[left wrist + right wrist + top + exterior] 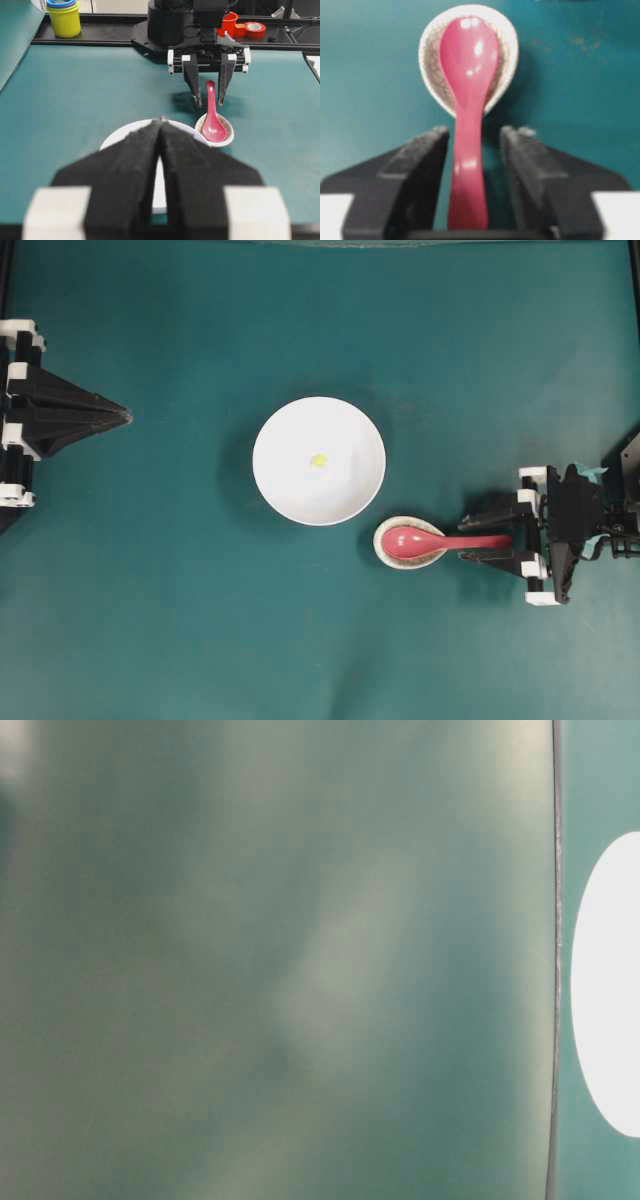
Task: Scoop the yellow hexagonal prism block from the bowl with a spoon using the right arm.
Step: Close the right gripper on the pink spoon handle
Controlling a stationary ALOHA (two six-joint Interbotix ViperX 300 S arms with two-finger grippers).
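1. the spoon (467, 115) lies with its handle between the right gripper (472, 165)'s fingers, a narrow gap either side, not yet clamped.
2. its long axis runs straight out from the gripper, scoop away, resting in the spoon rest (392, 552).
3. the yellow block (318, 460) sits in the bowl (290, 495), beyond the scoop.
4. the left gripper (160, 165) is closed, well apart.

I am looking straight down from overhead on the whole teal table (150, 620), my arms entering at either side. My left wrist camera is facing across the table toward my right black gripper (207, 95). My right wrist camera is sitting very close above the glossy pink-red soup spoon (467, 100); all three are sharing it. The table-level view is showing mostly blur, with a white shape at its right edge.
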